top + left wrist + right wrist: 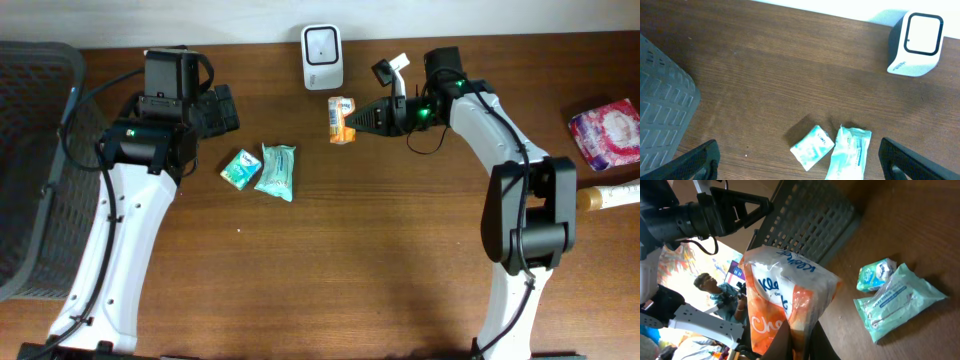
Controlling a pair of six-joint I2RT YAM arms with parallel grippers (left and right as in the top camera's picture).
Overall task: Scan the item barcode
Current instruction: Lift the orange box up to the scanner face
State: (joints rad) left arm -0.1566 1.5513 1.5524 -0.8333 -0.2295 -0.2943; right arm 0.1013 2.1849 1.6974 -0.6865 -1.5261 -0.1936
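Right claw [356, 119] grips the orange Kleenex pack [341, 118] beside the barcode scanner [322, 57]; the scan itself likely remains. Left claw [222, 110] gapes empty.

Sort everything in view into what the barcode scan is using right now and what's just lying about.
In use: orange Kleenex pack, right gripper shut on it, white scanner at the table's back edge.

Lying about: small teal packet, larger teal pack, grey basket, pink floral pack, tube at the right edge, open left gripper.
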